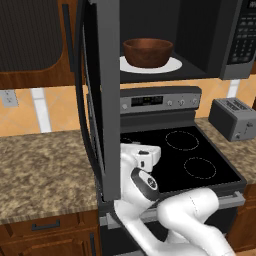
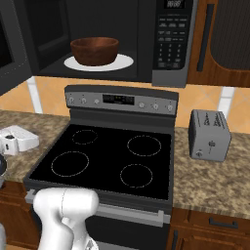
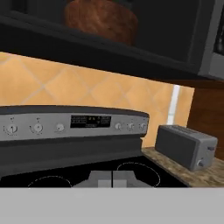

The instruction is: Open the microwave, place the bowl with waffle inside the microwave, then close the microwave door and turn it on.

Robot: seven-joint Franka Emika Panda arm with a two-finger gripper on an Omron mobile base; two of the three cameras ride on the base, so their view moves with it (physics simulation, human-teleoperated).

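Note:
The microwave (image 1: 235, 45) (image 2: 171, 44) hangs above the stove. Its door (image 1: 104, 100) is swung wide open to the left and stands edge-on in the left base view. Inside, the reddish-brown bowl (image 1: 148, 52) (image 2: 94, 50) (image 3: 101, 19) rests upright on the white turntable (image 1: 173, 65) (image 2: 125, 62); what the bowl holds is hidden. My gripper (image 3: 112, 178) is low over the cooktop's front left, well below the microwave and close beside the open door. It faces the stove's back panel, with its fingertips pressed together on nothing.
The black cooktop (image 1: 200, 145) (image 2: 107, 156) lies under my hand, with its knob panel (image 2: 119, 100) (image 3: 65, 124) behind. A grey toaster (image 1: 234, 118) (image 2: 209, 134) (image 3: 186, 145) stands on the granite counter at the right. More counter (image 1: 45, 170) stretches to the left of the door.

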